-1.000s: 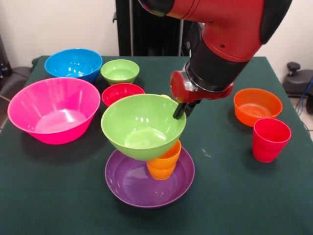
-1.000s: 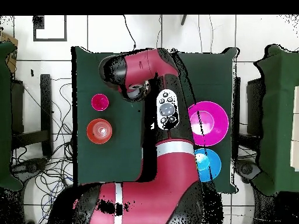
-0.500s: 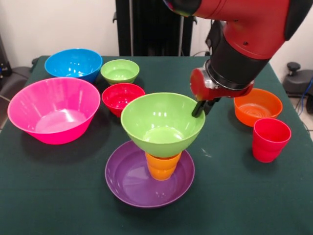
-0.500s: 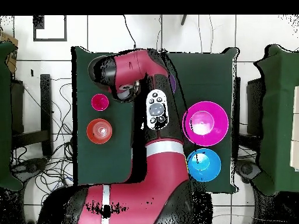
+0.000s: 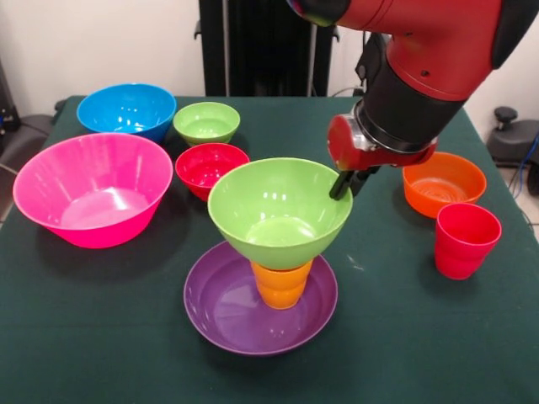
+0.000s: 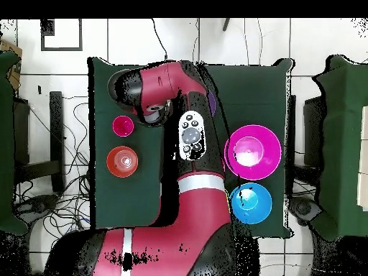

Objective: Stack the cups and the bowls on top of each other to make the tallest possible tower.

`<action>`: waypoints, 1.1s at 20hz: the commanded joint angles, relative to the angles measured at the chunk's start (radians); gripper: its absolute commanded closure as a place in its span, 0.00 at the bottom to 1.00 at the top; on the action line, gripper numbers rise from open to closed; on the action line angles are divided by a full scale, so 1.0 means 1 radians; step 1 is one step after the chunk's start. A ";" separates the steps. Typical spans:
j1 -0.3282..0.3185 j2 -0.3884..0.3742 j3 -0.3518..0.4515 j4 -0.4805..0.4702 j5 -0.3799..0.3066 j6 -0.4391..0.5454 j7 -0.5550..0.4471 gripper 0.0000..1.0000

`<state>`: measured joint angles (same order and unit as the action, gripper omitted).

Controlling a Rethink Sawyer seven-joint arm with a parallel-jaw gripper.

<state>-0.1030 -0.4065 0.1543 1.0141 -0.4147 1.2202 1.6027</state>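
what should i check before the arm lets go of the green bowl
1. Lime bowl sits on the orange cup: ok, it rests level on the cup's top.
2. Cup stands upright inside the purple bowl: ok.
3. Gripper holds the lime bowl's rim: ok, fingers shut on its right edge.
4. Bowl centred over the cup: ok from the front; the overhead view is blocked by the arm.
5. Room to draw back: ok, the orange bowl and red cup stand apart to the side.
6. Next piece to reach: ok, small red bowl is free.

Seven bowls (image 5: 93, 189) and two visible cups (image 5: 466, 239), one orange, one red.
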 commanded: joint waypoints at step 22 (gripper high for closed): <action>0.022 0.036 -0.013 0.027 0.020 -0.123 0.140 1.00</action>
<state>-0.0995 -0.4052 0.1226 1.0141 -0.3958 1.1704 1.6027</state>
